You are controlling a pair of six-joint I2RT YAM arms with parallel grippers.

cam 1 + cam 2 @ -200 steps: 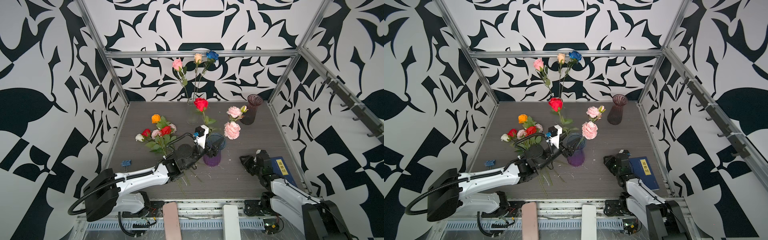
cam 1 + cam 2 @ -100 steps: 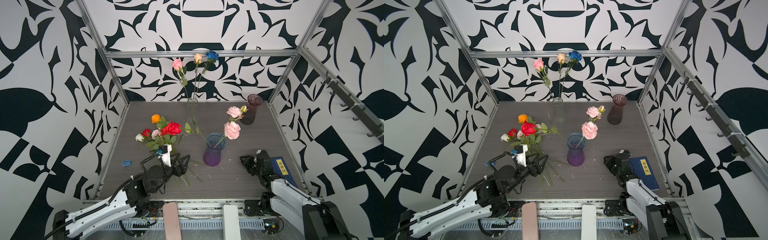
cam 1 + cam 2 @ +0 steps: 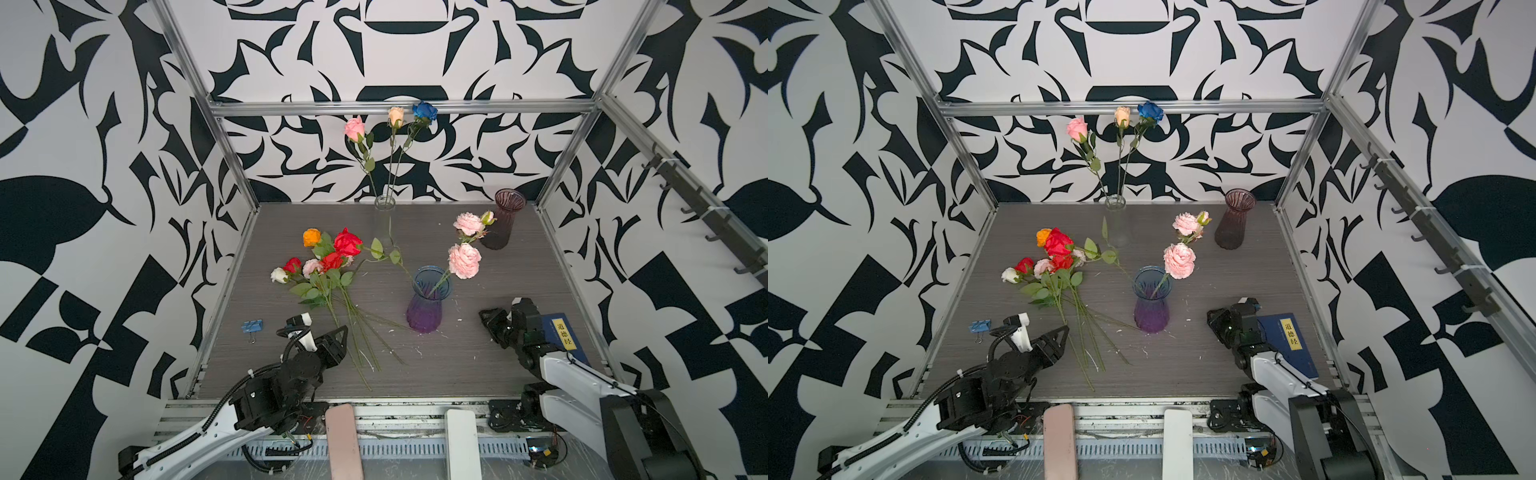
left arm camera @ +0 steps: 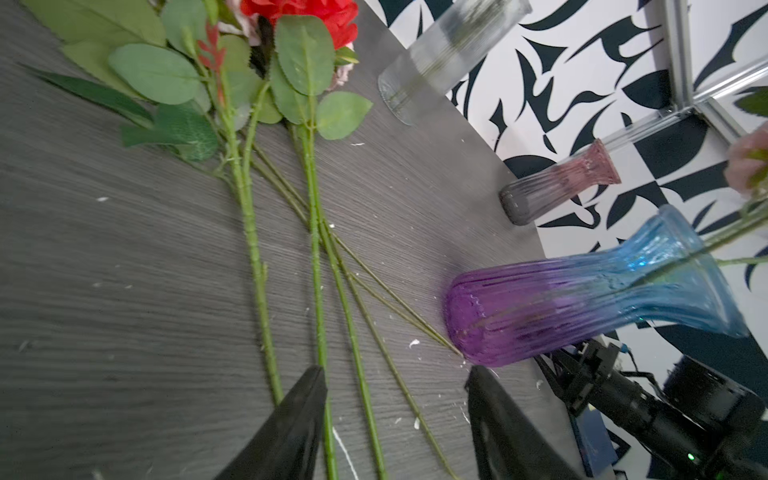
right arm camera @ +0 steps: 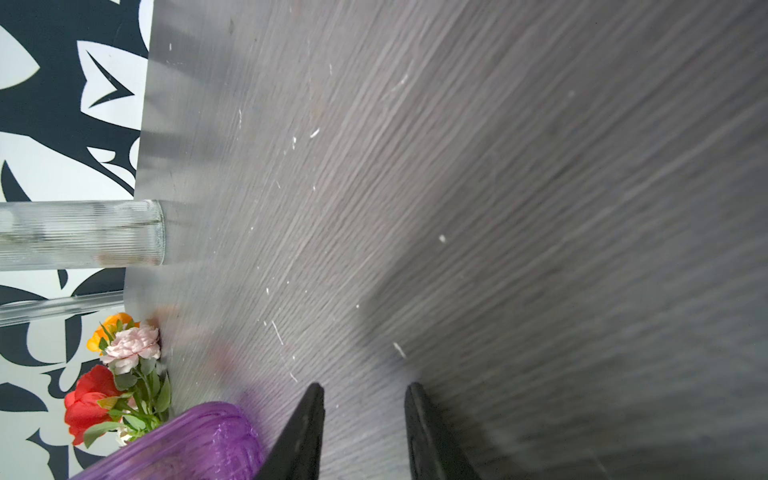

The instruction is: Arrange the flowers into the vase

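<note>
Two claws hang low over the grey wood-grain counter (image 3: 457,365) near its front edge, both with jaws parted and gripping nothing. The left claw (image 4: 395,370) sits above the bare ends of several thin green stems (image 4: 315,249). The right claw (image 5: 361,386) is over bare wood beside a dark blue book (image 3: 565,337) at the right edge. The loose artificial flowers (image 3: 322,268), with red, orange, pink and white heads, lie fanned toward the left edge. Mid-counter stands a ribbed glass vase shading from blue to purple (image 3: 428,309), holding two frilly pink carnations (image 3: 464,260) and a long-stemmed red rose (image 3: 348,242) that leans out over the loose heads. At the far edge a clear glass cylinder vase (image 3: 383,210) holds pink, cream and blue roses (image 3: 395,117). A smoky maroon vase (image 3: 503,224) stands near the far right corner, and a blue binder clip (image 3: 252,326) lies by the left edge.
</note>
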